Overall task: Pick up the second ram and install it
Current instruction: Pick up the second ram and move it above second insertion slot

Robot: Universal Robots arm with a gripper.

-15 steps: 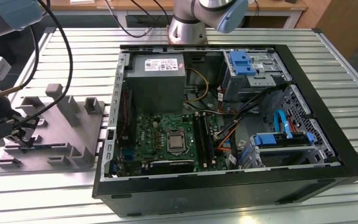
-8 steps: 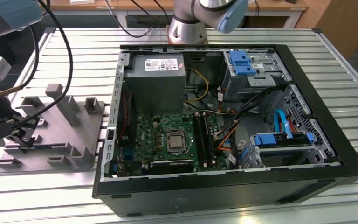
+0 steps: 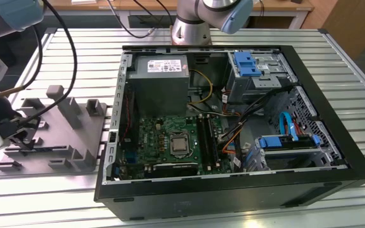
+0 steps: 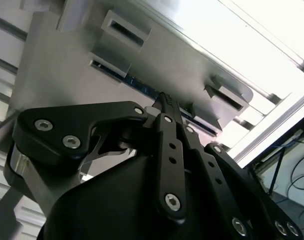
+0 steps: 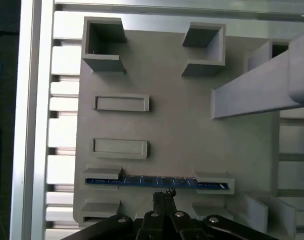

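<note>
Slatted metal tabletop (image 3: 353, 71) carrying one grey tray (image 3: 62, 118) and one open computer case (image 3: 233, 194), with one gripper (image 3: 19, 137) low over the tray.

One ram (image 5: 156, 181) sits in the tray, standing on its long edge near the tray's rim, each end held in a slotted block. In both wrist views the gripper's fingers are pressed together with nothing between them, and their tips hang just beside the middle of the ram. The case lies just beside the tray, toward the exterior view's right. It holds one green motherboard (image 3: 169, 137), one grey power supply (image 3: 160, 80) and two blue-latched drive bays (image 3: 246, 64).
</note>
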